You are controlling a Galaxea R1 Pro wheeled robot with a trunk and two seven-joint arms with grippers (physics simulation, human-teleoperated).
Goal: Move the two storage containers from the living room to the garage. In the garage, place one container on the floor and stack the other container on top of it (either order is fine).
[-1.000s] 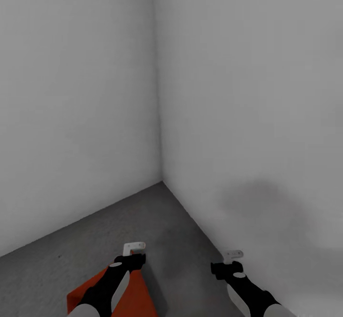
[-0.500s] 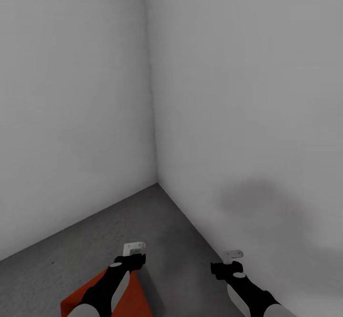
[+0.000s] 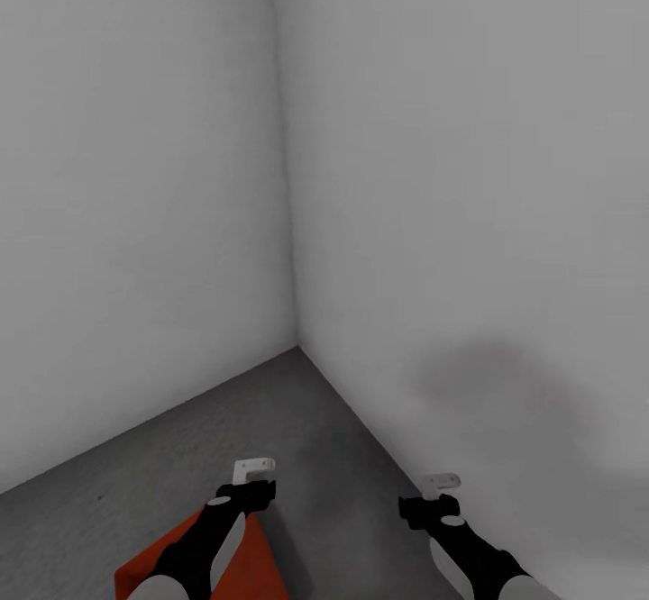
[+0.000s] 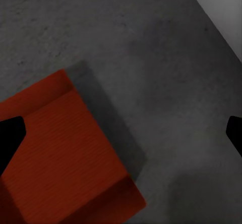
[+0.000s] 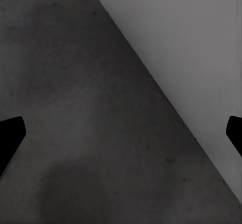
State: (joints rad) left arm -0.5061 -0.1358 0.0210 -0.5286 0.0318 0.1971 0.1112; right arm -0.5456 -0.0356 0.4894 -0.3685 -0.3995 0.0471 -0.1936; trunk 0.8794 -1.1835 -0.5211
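An orange-red storage container [image 3: 260, 560] rests on the dark grey garage floor [image 3: 297, 420] at the lower left of the head view, partly hidden under my left arm. In the left wrist view the storage container [image 4: 65, 153] shows its solid upper face, with the inside out of sight. My left gripper [image 3: 255, 469] hovers open above the bin's far corner, holding nothing. The left gripper [image 4: 121, 138] has its fingertips spread wide. My right gripper [image 3: 442, 481] is open and empty over bare floor [image 5: 91, 133] close to the wall.
Two plain white walls meet in a corner [image 3: 293, 339] just ahead. The right-hand wall [image 3: 469, 222] stands close beside my right arm, and its base [image 5: 191, 72] runs across the right wrist view. Open concrete lies to the left [image 3: 90, 492].
Between the earliest frame and now the camera turned slightly, so the wall corner sits a bit further left. Both arms and the container keep their positions.
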